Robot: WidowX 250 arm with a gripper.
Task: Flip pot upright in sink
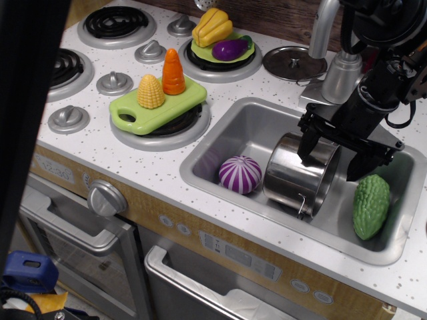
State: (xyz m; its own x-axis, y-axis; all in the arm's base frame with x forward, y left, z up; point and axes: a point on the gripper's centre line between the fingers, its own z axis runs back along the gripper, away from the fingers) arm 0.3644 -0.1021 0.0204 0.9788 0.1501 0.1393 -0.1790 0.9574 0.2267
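Note:
The shiny steel pot (290,180) lies tilted on its side in the middle of the sink (248,130), its open mouth facing up and to the right and its wire handle low at the front. My gripper (332,163) comes down from the upper right. Its jaws are spread wide and straddle the pot's upper right rim, with one finger (308,148) at or inside the mouth and the other (357,167) outside the wall. I see no squeeze on the rim.
A purple striped ball (240,175) touches the pot's left side. A green bumpy gourd (371,205) lies at the sink's right end. The faucet (337,67) and a flat steel lid (293,63) stand behind the sink. A green cutting board (157,107) with corn and carrot sits on a burner to the left.

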